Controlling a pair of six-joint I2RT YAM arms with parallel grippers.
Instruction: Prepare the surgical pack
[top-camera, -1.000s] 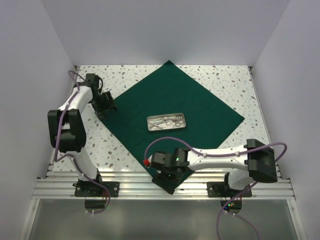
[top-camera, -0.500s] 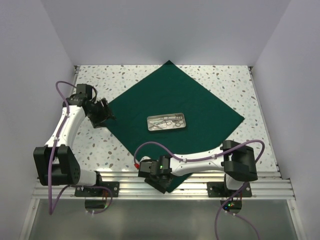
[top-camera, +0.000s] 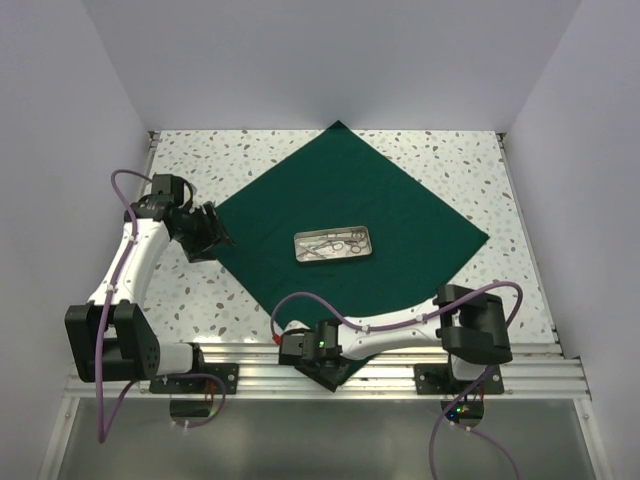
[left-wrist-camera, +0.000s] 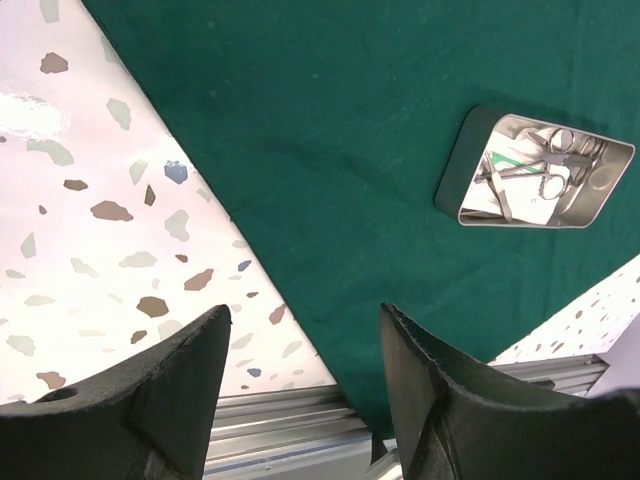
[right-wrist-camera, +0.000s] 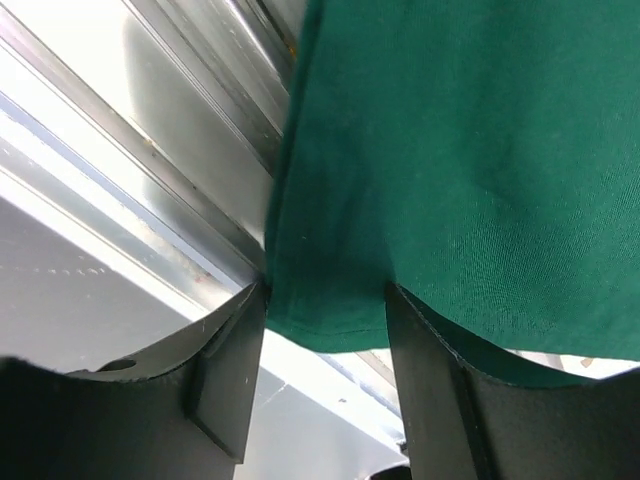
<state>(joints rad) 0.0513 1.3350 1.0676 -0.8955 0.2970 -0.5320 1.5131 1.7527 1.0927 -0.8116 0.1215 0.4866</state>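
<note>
Item: green drape (top-camera: 350, 190) spread diamond-wise on table (top-camera: 455, 160), steel tray (top-camera: 334, 244) of instruments (left-wrist-camera: 545, 165) at centre; right gripper (right-wrist-camera: 325, 300), fingers apart, straddles the overhanging 6 o'clock corner, likely to fold it; left gripper (left-wrist-camera: 305, 330), fingers apart and empty, hovers over the 9 o'clock corner.

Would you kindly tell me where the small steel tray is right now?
In the top view, the steel tray lies near the centre of the dark green drape, slightly towards the left arm's side.

The left gripper (top-camera: 208, 234) now sits higher, nearer the green drape's (top-camera: 350, 195) left corner. The right gripper (right-wrist-camera: 325, 300) is further left at the near corner, jaws narrower.
</note>
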